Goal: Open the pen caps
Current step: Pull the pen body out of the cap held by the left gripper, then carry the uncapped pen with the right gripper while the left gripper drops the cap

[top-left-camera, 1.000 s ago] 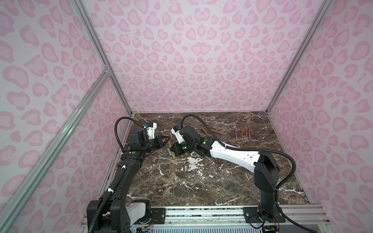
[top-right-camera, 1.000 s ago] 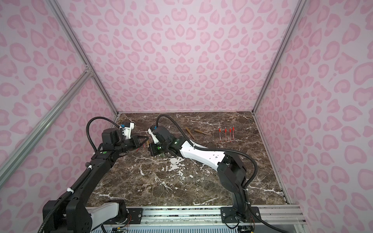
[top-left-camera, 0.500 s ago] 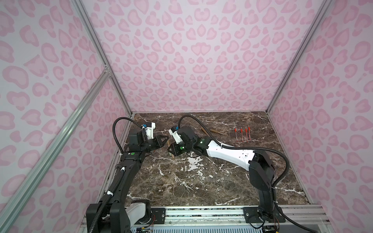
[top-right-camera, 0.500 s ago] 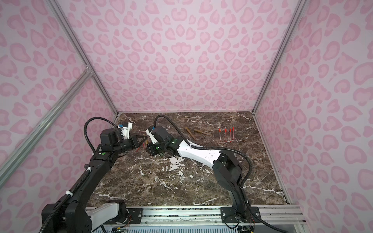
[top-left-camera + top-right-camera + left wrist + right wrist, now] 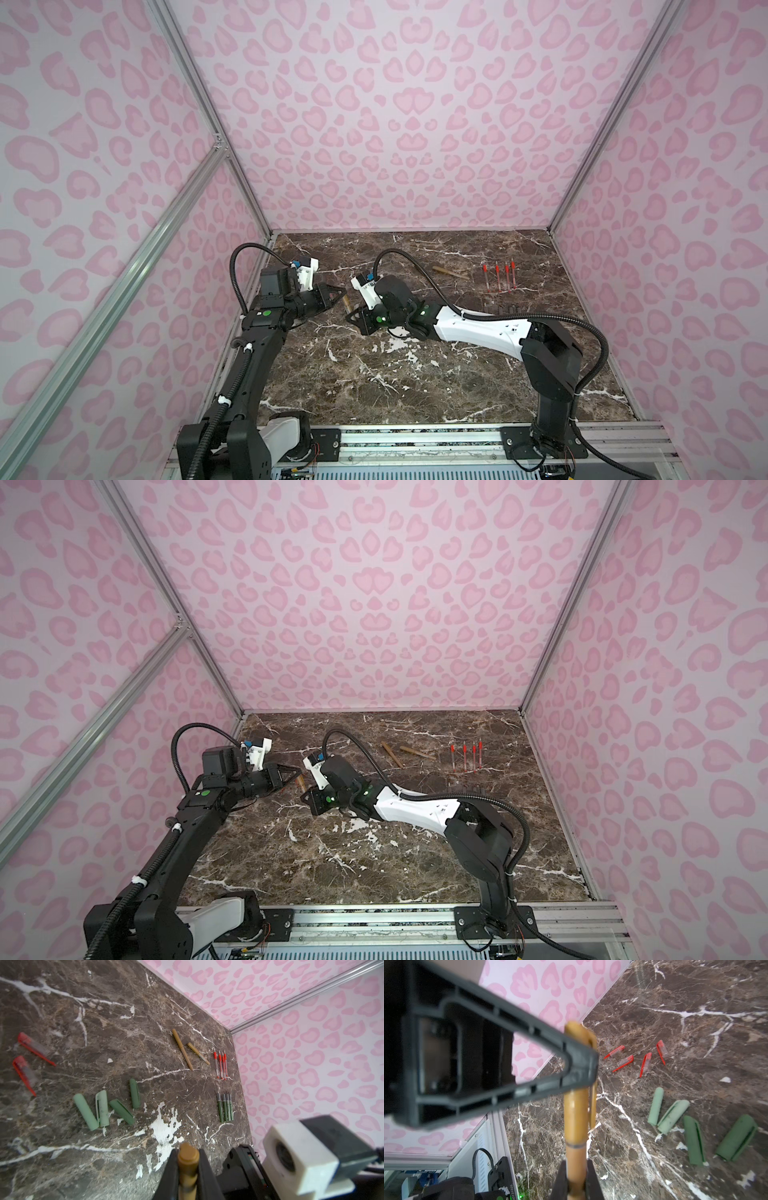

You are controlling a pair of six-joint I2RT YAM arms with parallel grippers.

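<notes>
While our left gripper (image 5: 188,1157) pinches the tan cap (image 5: 575,1113) and our right gripper (image 5: 576,1165) clamps that pen's barrel (image 5: 576,1152), green caps (image 5: 102,1107) and red caps (image 5: 33,1047) lie loose on the marble table (image 5: 104,1022).

left tool (image 5: 341,295) and right tool (image 5: 354,316) clamped, tips nearly meeting

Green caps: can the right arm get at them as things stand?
Probably not yet. The right fingers are shut on the tan pen, which the left fingers also clamp; the green caps lie unobstructed nearby.
</notes>
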